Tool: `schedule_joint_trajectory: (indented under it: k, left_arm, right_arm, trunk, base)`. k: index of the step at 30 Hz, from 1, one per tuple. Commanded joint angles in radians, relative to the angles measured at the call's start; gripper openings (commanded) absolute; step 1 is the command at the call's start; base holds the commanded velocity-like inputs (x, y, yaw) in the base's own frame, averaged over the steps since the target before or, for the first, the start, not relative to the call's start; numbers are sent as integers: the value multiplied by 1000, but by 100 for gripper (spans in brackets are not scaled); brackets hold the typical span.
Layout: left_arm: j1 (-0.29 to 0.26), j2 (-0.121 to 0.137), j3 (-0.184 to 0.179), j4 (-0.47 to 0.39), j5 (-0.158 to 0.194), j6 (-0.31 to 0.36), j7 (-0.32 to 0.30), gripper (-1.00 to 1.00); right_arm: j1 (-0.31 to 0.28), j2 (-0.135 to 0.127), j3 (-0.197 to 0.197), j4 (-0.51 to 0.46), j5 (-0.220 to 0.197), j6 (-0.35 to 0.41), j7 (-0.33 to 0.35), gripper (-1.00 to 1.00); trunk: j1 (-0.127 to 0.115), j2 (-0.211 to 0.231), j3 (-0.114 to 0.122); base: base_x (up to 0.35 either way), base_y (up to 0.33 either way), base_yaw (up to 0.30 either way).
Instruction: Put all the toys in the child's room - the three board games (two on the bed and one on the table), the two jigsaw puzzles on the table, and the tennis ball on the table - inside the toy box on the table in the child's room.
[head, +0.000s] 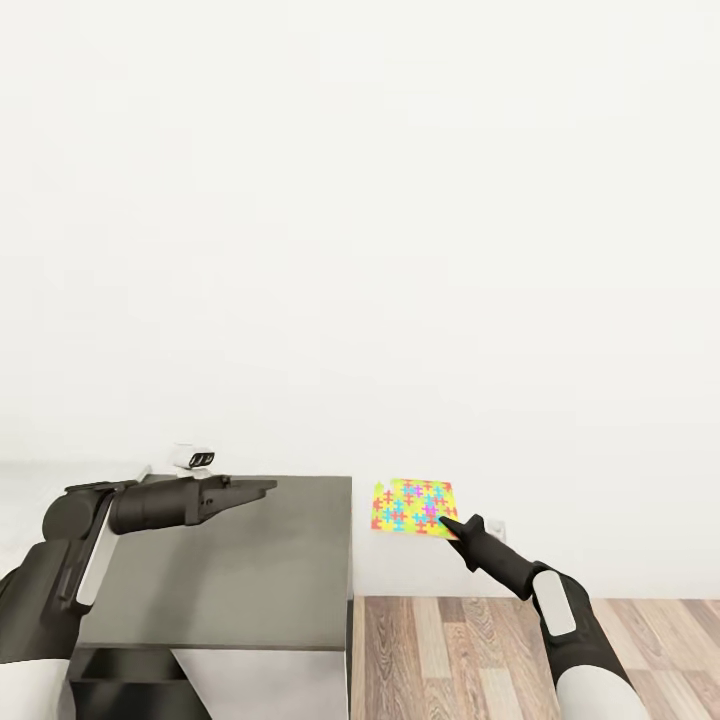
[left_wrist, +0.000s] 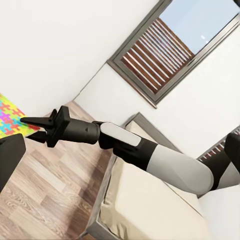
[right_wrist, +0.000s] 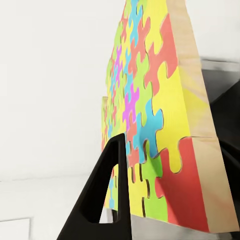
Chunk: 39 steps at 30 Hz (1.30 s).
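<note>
Your right end effector (head: 448, 524) is clenched on a jigsaw puzzle (head: 414, 507), pinching its lower right corner and holding it up in the air in front of the white wall (head: 400, 250), just off the right edge of the tabletop (head: 250, 570) and above the wood-plank floor (head: 480, 650). In the right wrist view the puzzle (right_wrist: 150, 130) stands on edge, its wooden side showing, with one dark finger (right_wrist: 107, 195) against the coloured face. In the left wrist view you see the right end effector (left_wrist: 30, 121) meeting the puzzle's corner (left_wrist: 10, 117), with the bed (left_wrist: 145, 200) and a window (left_wrist: 170, 45) behind the arm. Your left end effector (head: 262, 487) hangs above the tabletop, pointing right; fingers are spread wide apart, nothing in them. The small white object (head: 193, 458) seen against the tabletop's far edge is your left wrist camera.
</note>
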Motion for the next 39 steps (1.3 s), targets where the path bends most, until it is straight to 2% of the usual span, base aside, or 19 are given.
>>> schedule_joint_trajectory:
  k: [1, 31, 39]
  left_arm:
    - [-1, 0, 0, 0, -1, 11, -4, 100]
    - [-1, 0, -3, 0, -2, 11, -4, 100]
    - [-1, 0, -1, 0, -4, 11, -4, 100]
  right_arm:
    - [-1, 1, -6, -1, 4, 5, 5, -100]
    - [1, 0, -8, -1, 4, -1, 16, -100]
    - [2, 0, -9, -1, 3, -2, 17, -100]
  trunk:
    - [-4, 6, 2]
    - [-119, 216, 96]
    - [-149, 272, 121]
  base:
    - [0, 0, 0]
    - [0, 0, 0]
    - [-191, 0, 0]
